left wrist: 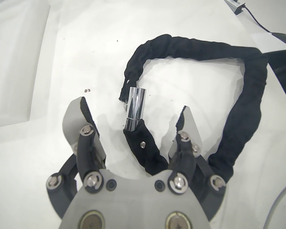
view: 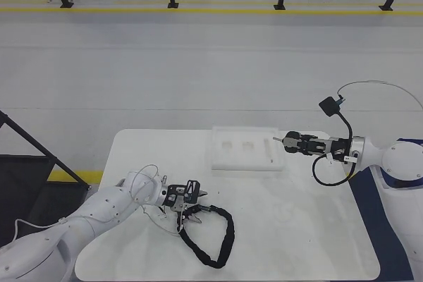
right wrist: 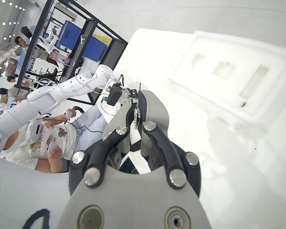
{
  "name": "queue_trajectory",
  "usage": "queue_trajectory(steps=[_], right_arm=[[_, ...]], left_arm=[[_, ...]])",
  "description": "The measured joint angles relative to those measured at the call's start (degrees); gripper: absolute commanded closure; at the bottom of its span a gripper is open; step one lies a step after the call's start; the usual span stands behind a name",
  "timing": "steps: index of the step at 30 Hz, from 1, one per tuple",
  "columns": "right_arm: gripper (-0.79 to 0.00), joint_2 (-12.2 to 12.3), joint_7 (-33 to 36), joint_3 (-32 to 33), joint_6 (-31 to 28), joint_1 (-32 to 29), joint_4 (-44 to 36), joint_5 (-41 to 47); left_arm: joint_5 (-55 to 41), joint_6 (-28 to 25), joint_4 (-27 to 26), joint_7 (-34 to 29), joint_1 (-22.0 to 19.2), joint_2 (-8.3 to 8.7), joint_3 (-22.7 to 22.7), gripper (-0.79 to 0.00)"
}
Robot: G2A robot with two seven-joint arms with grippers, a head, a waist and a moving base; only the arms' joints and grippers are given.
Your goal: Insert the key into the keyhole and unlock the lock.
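Gry floor [view: 197, 70], yel. line [view: 197, 10], blk rack [view: 28, 138]

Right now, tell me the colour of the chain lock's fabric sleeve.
Black; the left wrist view shows the sleeve best.

top: high, looking down | wrists: near, low | shared: foam tray [view: 230, 161]

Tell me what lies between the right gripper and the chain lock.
Top view: the foam tray, at its near corner, then bare table, lie between the right gripper and the chain lock.
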Motion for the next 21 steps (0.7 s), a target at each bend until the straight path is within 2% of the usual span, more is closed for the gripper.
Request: queue_trajectory(steps=[2,6,8,12,21], right_arm=[[0.0,0.0,0.0,0.0,0.0,0.0,0.0,0.0],[0.0,0.0,0.0,0.0,0.0,0.0,0.0,0.0],[0.0,0.0,0.0,0.0,0.0,0.0,0.0,0.0],[0.0,0.0,0.0,0.0,0.0,0.0,0.0,0.0],[0.0,0.0,0.0,0.0,0.0,0.0,0.0,0.0]], left_arm=[[0.55,0.16,0.26,-0.49,0.04,-0.35,-0.07,-0.24],[1.26,0.32,0.83,-1.52,0.05,-1.05,-0.29,-0.222],[1.35,0.2,1.11,-1.94,0.06,-1.44,-0.43,-0.182],[1.32,-0.58,1.35,-1.89,-0.02,-2.11,-0.77,0.0],[-2.36,-4.17,0.3,4.05,-1.63,-2.6,-3.77,0.0]])
